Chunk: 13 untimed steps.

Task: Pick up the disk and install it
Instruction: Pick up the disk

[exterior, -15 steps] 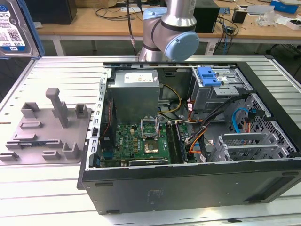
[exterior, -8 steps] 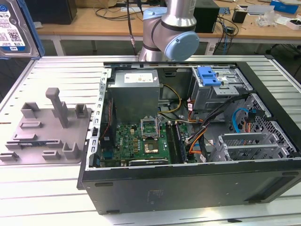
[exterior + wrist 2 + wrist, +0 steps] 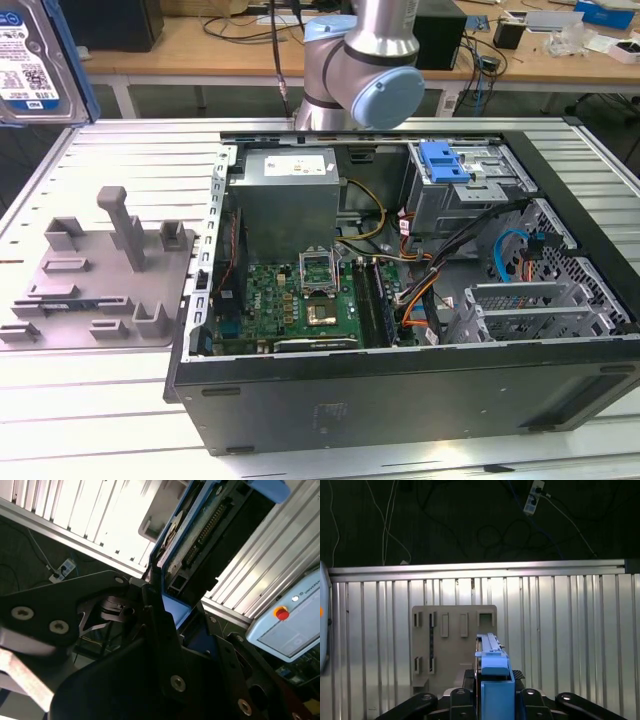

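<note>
Ribbed aluminium surface (image 3: 130, 150) with an open computer case (image 3: 400, 390); disk held clear of both.

The gripper (image 3: 177, 612) is clamped on the disk (image 3: 30, 60), with its jaws closed against the blue carrier frame at one end. In both wrist views the disk shows edge-on, extending away from the gripper. In the exterior view, the disk sits at the upper corner on the exterior view's left, raised off the surface and well apart from the case. A grey fixture plate (image 3: 100, 270) lies on the surface beside the case, on the exterior view's left. The arm (image 3: 365, 60) rises behind the case. A bare blue bracket (image 3: 443, 160) sits in the drive bay inside the case.
</note>
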Each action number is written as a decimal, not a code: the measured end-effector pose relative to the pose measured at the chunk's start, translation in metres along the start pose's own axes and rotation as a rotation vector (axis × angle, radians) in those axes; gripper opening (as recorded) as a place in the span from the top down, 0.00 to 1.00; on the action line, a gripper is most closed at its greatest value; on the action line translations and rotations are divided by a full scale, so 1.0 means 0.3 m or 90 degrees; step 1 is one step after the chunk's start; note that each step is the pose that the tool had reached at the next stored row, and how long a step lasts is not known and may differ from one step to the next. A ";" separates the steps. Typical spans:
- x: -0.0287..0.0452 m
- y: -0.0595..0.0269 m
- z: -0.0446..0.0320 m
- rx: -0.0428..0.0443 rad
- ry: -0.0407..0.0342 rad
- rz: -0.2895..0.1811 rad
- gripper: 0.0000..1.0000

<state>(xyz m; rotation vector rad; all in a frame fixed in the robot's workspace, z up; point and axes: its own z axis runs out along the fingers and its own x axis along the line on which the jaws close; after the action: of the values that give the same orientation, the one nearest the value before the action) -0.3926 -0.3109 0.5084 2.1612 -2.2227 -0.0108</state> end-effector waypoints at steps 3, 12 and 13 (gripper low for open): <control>0.013 -0.023 -0.002 -0.0019 0.0000 0.000 0.63; 0.071 -0.118 -0.007 -0.0063 0.0001 -0.001 0.63; 0.076 -0.129 -0.007 -0.0068 0.0002 -0.001 0.63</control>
<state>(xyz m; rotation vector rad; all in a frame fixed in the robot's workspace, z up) -0.3544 -0.3349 0.5098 2.1567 -2.2162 -0.0224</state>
